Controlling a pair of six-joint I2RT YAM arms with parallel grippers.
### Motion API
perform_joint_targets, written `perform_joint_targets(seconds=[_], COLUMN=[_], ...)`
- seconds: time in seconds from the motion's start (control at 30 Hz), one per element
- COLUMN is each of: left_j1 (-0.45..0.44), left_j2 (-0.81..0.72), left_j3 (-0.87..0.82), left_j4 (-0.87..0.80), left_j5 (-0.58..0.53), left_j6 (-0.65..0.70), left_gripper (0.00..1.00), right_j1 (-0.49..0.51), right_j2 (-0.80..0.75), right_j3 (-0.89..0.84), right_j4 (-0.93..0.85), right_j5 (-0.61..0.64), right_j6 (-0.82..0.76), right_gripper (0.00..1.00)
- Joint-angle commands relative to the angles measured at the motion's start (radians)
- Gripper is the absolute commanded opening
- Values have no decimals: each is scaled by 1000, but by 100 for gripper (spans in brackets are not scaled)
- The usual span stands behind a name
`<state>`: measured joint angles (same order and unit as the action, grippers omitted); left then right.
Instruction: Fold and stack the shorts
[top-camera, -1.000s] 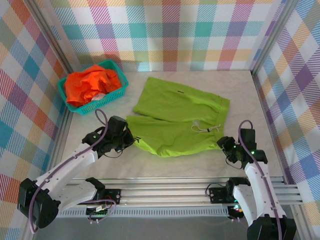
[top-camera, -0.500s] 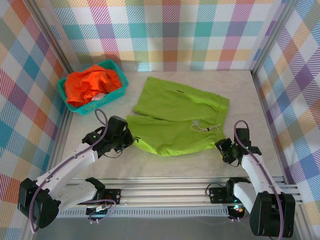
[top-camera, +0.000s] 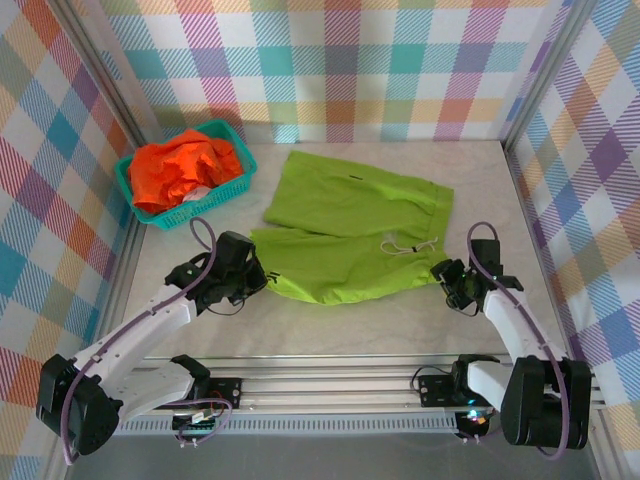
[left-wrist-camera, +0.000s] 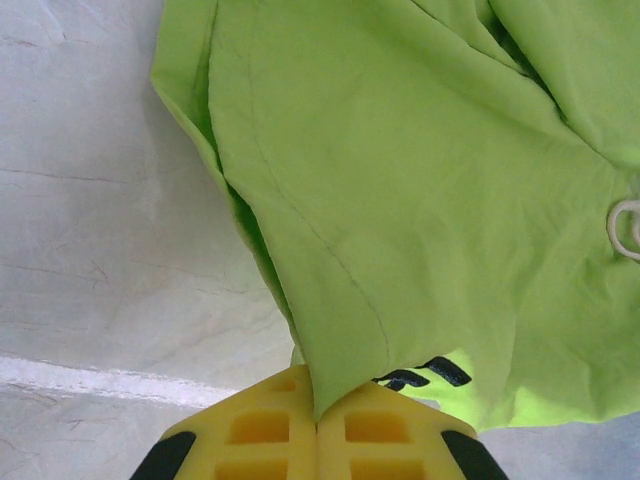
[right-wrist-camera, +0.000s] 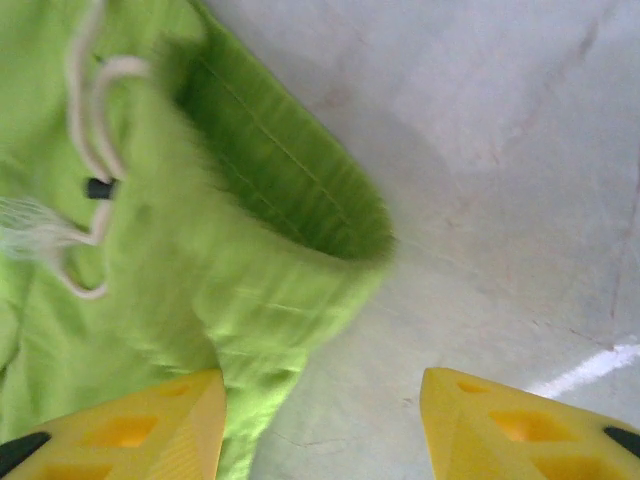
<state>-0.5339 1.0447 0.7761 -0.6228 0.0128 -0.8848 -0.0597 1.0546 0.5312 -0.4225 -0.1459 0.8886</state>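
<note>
The lime green shorts (top-camera: 350, 235) lie spread across the middle of the frame in the top view. They are a thin, smooth woven cloth with soft wrinkles. The two legs fan toward the left and the gathered waist points right. A white cord drawstring (top-camera: 405, 250) with a dark bead curls on the waistband. The left claw (left-wrist-camera: 318, 400), with blocky yellow fingers of ribbed plastic, is clenched on the hem of the nearer leg. The cloth runs straight into the seam where the fingers meet. The right claw (right-wrist-camera: 322, 390) is released, its yellow fingers wide apart. The waist corner, blurred, rests against the finger at lower left of that frame, and bare table shows before the other finger. The waistband gapes there and shows a darker green inside. The orange shorts (top-camera: 180, 165) sit crumpled and puffy in a teal plastic mesh basket (top-camera: 238, 183) at the upper left of the top view, well apart from the green pair. The table (top-camera: 400, 325) is a pale grey, matte, marble-like sheet with faint veins, and a thin white line crosses it near each claw. Walls (top-camera: 340, 60) of pastel plaid panels in pink, teal, yellow and purple close it in on three sides, with metal posts at the corners. A ribbed aluminium rail (top-camera: 340, 395) runs along the bottom of the frame.
</note>
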Motion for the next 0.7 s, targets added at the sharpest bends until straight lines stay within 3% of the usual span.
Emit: perform_joint_targets(seconds=[0.0,0.4,0.57,0.67], left_j1=[13,20,23,30], left_j2=[4,0,1,-3], left_j3=[-10,-32,-37,-35], left_j4=[14,29,32,32], left_j5=[-13,-2,1,-1], left_j6=[21,15,15,19], left_gripper=[0,0,0,0], right_j1=[-8,-10,-9,-8], right_j2=[9,182,212,225], right_j3=[34,33,23,23], right_j4=[7,46,39,31], right_j5=[24,-23,-45,-49], right_j6=[-34,-26,-53,-74], right_gripper=[54,52,65,66])
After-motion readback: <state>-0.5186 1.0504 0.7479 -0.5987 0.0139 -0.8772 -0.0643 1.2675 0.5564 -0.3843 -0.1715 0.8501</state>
